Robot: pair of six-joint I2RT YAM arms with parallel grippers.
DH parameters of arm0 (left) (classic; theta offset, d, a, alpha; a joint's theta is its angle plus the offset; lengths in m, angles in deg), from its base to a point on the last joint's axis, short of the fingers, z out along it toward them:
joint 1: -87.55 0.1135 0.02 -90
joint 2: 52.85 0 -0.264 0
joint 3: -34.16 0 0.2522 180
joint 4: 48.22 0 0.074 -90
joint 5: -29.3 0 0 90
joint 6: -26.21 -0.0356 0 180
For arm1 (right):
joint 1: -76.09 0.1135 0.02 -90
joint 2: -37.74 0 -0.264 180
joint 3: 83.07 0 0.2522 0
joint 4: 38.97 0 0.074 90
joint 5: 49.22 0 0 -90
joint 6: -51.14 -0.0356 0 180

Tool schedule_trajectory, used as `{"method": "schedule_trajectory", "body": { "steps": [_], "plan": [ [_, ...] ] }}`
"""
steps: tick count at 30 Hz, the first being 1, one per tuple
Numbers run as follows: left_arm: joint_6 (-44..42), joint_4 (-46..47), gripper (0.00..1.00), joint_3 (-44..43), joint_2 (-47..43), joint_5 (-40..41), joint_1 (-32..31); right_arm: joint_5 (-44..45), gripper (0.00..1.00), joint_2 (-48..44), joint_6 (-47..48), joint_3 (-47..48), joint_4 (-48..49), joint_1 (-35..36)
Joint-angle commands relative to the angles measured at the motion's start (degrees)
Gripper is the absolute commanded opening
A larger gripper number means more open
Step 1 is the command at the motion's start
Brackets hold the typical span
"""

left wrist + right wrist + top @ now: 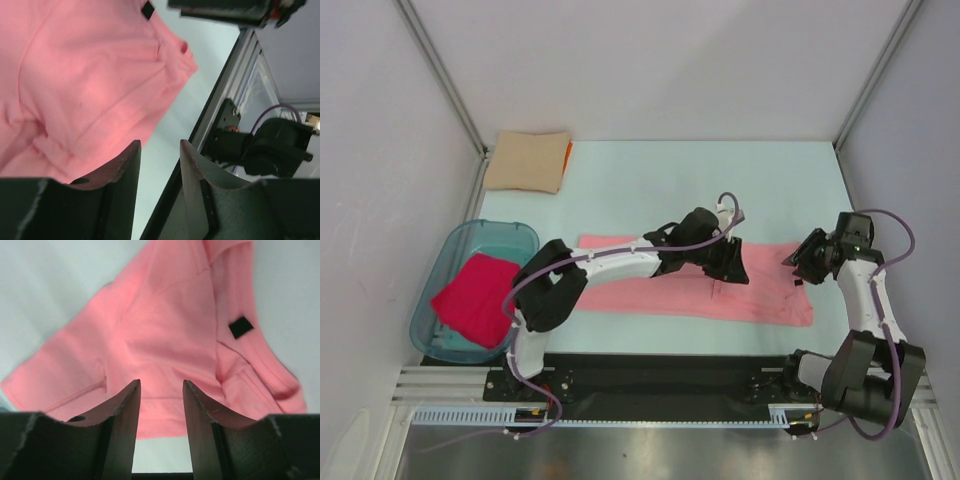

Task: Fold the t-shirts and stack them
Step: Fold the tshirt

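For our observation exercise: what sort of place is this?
Probably a robot lab test cell: white panels on aluminium frame posts enclose a pale teal tabletop, with left robot arm and right robot arm bolted at its edge.

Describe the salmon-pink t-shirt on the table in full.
The salmon-pink t-shirt is soft-looking cloth, folded into a long band lying flat across the pale table, with a hemmed sleeve showing and a small dark label on top. The left end effector and right end effector hang open over it, gripping nothing.

Found a salmon-pink t-shirt [760, 298] flat on the pale table [720, 190]. Noted tan shirt [525, 160] far-left, teal tub [490, 222] near-left.
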Motion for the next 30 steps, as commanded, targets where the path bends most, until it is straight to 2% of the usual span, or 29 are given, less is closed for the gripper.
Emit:
{"method": "schedule_trajectory", "body": {
  "steps": [1,6,12,17,18,21,22,24,30],
  "plan": [
    [-0.73,0.71,0.42,-5.68,3.98,-1.35,0.26,-4.94,0.45,4.32,-1.54,1.18,5.78,0.64],
    [-0.90,-1.04,0.41,-8.32,8.82,-1.35,0.17,-4.50,0.41,6.53,-3.22,-2.77,7.99,1.79],
    [-1.07,0.01,0.40,-3.58,9.35,-0.91,0.26,3.05,0.40,4.60,-5.59,-9.28,7.64,1.35],
    [-2.74,-0.78,0.41,-1.38,5.59,0.40,0.52,6.92,0.43,5.56,-3.75,-5.69,8.25,-0.93],
    [-3.96,-1.65,0.43,-0.94,2.88,1.28,0.52,7.71,0.44,5.74,-2.53,-3.16,8.08,-0.94],
    [-5.91,-4.21,0.47,0.64,-1.53,2.61,1.58,9.82,0.65,7.23,-0.24,-0.59,9.12,-0.94],
    [-6.00,-4.30,0.47,2.65,-4.68,2.26,2.62,10.00,0.76,7.84,0.46,0.63,10.87,-0.94],
    [-6.26,-4.38,0.47,4.94,-8.21,1.82,4.55,9.91,0.81,10.56,2.13,1.35,12.90,-0.94],
    [-6.35,-5.62,0.47,14.86,-22.01,0.68,9.48,10.00,0.81,19.17,6.00,4.34,18.27,-0.32]
  ]
}}
